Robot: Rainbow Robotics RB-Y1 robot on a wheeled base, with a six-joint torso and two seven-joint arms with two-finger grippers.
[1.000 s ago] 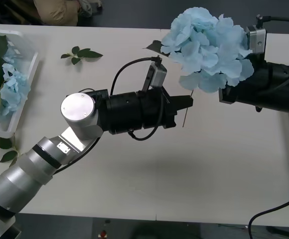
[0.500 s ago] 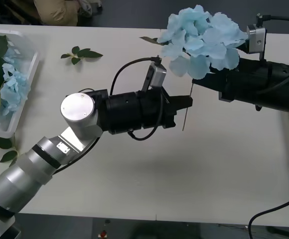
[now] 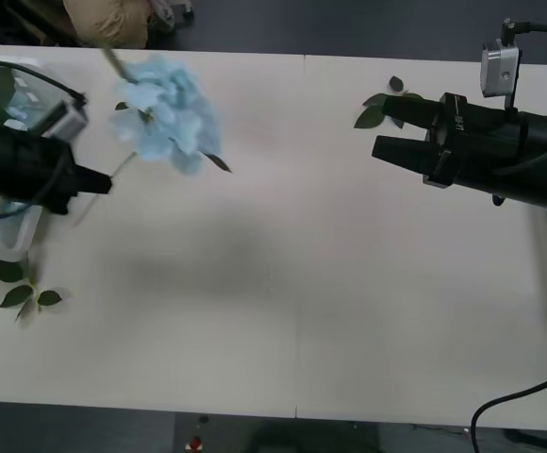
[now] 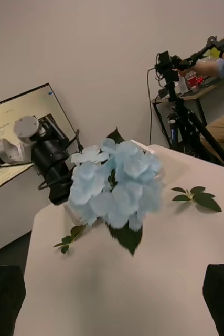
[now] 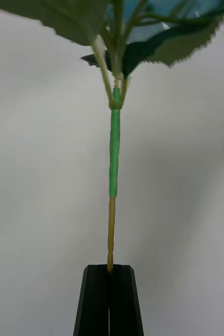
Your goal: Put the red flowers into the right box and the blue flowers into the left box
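Petals, fluffy and pale blue, crown the blue flower (image 3: 165, 111) held above the table's (image 3: 283, 302) left side, just beside the left box (image 3: 9, 241). Its thin green-and-tan stem (image 5: 113, 173) slants down from the head to the left gripper (image 3: 104, 184), whose black fingers (image 5: 110, 299) are clenched partway along the stem. Over at the right, the right gripper (image 3: 387, 132) hangs released, dark fingers (image 4: 222, 294) spread, pointing left across the matte white tabletop.

The left gripper (image 3: 99, 183) is pinched tight at the table's left, while the right gripper (image 3: 379, 134) hangs wide open.
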